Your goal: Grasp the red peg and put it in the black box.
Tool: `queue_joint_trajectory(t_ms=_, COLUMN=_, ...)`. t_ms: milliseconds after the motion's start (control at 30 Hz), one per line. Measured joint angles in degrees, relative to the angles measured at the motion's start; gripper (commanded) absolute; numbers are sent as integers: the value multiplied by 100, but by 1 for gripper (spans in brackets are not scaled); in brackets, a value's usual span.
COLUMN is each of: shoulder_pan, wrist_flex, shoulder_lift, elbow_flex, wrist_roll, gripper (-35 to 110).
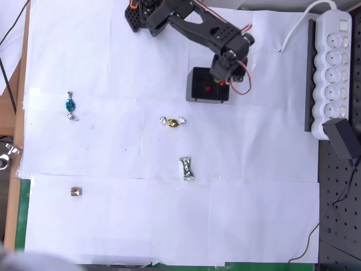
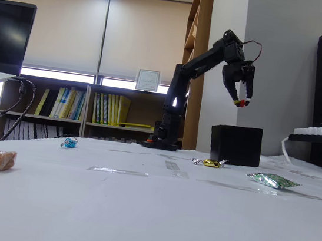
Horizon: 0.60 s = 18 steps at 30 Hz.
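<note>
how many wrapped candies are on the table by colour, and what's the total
Blue candy: 1
Gold candy: 1
Green candy: 1
Brown candy: 1
Total: 4

Blue candy (image 1: 70, 105), gold candy (image 1: 172, 121), green wrapper (image 1: 186, 169), white power strip (image 1: 333, 73)
</note>
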Motion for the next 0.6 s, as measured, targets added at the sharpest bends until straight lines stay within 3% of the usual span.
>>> queue_joint_trajectory(t_ms=600, shoulder_pan=325, wrist_flex=-1160, shoulder_lift=9, elbow_flex=-1608, wrist_roll=-176, gripper=0)
